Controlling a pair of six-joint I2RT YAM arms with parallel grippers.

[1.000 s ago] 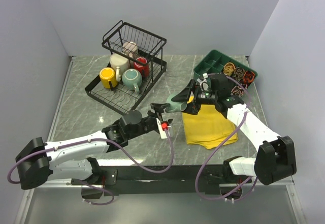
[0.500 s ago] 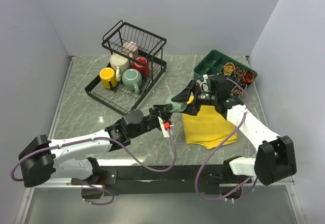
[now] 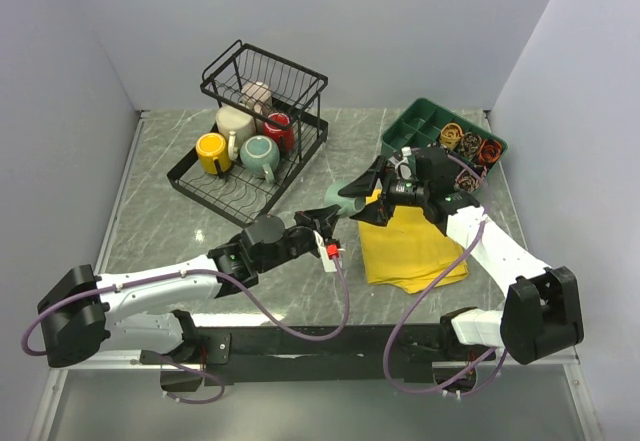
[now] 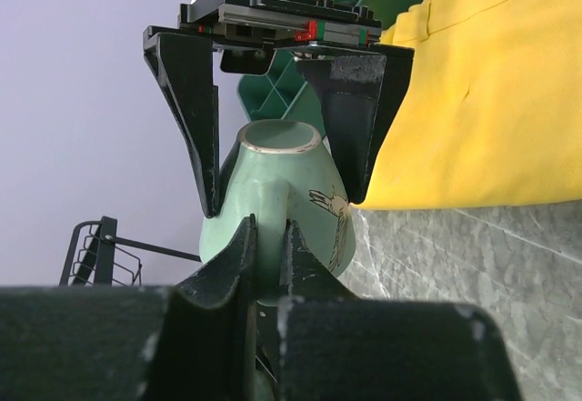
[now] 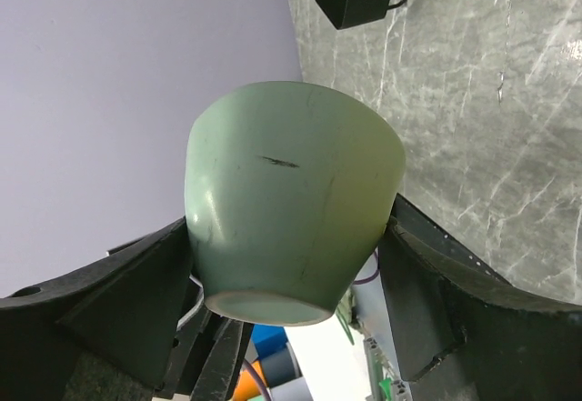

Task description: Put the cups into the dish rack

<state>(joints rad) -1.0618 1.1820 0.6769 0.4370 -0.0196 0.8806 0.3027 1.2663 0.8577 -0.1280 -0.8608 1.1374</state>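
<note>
A pale green cup [image 3: 347,197] hangs above the table between both arms. My right gripper [image 3: 368,197] is shut on its body [image 5: 291,183], one finger [image 5: 136,301] pressed on each side. My left gripper [image 4: 268,230] is shut on the cup's handle [image 4: 269,210] from below. In the left wrist view the cup [image 4: 305,169] points its base away, with the right fingers [image 4: 194,119] flanking it. The black wire dish rack [image 3: 215,199] stands at the back left. It holds a yellow cup [image 3: 212,151], a teal one [image 3: 260,154], a red one [image 3: 279,129], a cream one [image 3: 236,121] and a lilac-beige one [image 3: 257,94].
A yellow cloth [image 3: 410,246] lies on the marble table under the right arm. A green compartmented tray [image 3: 420,121] with small items stands at the back right. Pale walls close off the left, back and right sides.
My left gripper has moved right and forward to the green cup and shut on its handle. My right gripper keeps its hold on the cup's body, nearly in place.
</note>
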